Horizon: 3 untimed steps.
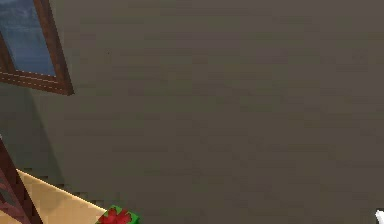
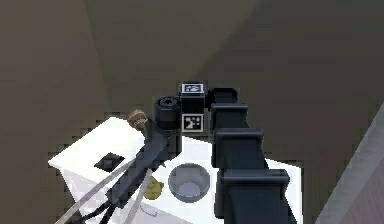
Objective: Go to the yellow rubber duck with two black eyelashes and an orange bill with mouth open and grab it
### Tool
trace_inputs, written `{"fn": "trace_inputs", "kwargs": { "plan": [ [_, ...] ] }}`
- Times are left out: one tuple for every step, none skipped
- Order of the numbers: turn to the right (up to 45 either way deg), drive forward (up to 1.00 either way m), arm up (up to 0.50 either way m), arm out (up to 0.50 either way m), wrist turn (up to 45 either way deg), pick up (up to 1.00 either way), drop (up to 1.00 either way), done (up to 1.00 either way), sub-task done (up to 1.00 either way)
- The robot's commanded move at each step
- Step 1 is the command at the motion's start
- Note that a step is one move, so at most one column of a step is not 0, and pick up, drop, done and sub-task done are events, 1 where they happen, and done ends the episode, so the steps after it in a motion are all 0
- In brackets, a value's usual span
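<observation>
dark arm [image 2: 245, 165] out from the bottom edge, hand [image 2: 95, 205] slanted down-left off the wrist [image 2: 166, 112]

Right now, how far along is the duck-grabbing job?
Done: the robot is at the white box-like table, arm over it. In hand: the dark two-finger gripper sits by a small yellowish blob beside a round grey bowl. Left: the grab; I cannot tell whether it holds anything.

Dim and flat over the grey-brown wall [image 1: 220, 100], pale blue daylight in the window [image 1: 26, 38], brightest on the white tabletop [image 2: 88, 147], shadowed toward the corner behind.
</observation>
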Motion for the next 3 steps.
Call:
{"fn": "trace_inputs", "kwargs": {
  "plan": [
    [0.0,0.00,0.00,0.00,45.0,0.00,0.00,0.00,0.00],
    [0.0,0.00,0.00,0.00,45.0,0.00,0.00,0.00,0.00],
    [0.0,0.00,0.00,0.00,15.0,0.00,0.00,0.00,0.00]
  ]
}}
